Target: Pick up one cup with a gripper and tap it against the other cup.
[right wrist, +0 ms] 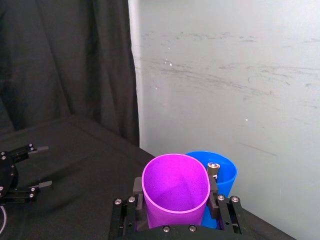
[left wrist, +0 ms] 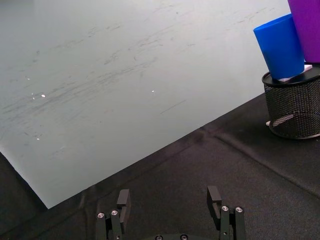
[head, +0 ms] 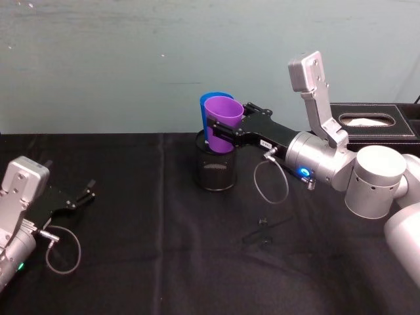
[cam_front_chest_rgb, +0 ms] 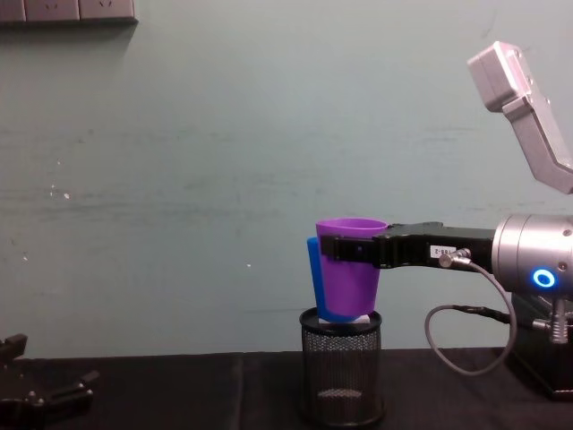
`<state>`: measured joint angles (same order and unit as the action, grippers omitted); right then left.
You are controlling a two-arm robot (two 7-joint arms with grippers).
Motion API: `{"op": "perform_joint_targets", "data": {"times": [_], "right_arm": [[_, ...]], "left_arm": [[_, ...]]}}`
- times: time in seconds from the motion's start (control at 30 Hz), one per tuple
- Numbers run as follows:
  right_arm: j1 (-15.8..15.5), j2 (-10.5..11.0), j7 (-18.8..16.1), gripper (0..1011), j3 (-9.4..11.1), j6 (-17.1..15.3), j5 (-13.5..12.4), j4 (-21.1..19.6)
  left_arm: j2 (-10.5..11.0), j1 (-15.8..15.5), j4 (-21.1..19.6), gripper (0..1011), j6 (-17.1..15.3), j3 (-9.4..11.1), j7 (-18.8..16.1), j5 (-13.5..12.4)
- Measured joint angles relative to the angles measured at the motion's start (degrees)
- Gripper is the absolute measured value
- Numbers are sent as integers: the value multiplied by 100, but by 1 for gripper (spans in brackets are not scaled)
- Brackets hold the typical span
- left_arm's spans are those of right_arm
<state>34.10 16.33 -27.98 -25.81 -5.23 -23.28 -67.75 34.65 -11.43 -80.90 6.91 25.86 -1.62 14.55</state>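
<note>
Far left: left gripper [head: 87, 191] parked low by the black tablecloth [head: 151, 262], fingers spread, empty. Centre: blue cup [left wrist: 280, 47] perched at a tilt atop the black wire-mesh pen holder [head: 216, 170], with the purple cup [head: 223, 115] hard against it, seemingly touching. Right: right gripper [right wrist: 176, 195] clamped across the purple cup just below its rim, squeezing it oval. Likely risks: pushing further and toppling the perched blue cup or the holder; squashed plastic slipping from the grip.

mesh pen holder [head: 216, 172], black tissue box [head: 380, 128]
</note>
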Motion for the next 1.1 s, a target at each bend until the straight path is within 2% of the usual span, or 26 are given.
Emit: {"op": "perform_joint_targets", "data": {"times": [0.33,0.5,0.93,1.1], "right_arm": [[-10,0,-2,722,0,2,0,-1],[-133,36,-35,723,-19,38,-19,-135],[-707,379,-54,722,-57,-18,-92,-1014],[-1042,605,-21,722,-55,-25,-103,-1545]], "left_arm": [[0,0,0,1000,0,0,0,0],[0,-1,0,1000,0,0,0,0],[0,0,0,1000,0,0,0,0],[0,0,0,1000,0,0,0,0]]}}
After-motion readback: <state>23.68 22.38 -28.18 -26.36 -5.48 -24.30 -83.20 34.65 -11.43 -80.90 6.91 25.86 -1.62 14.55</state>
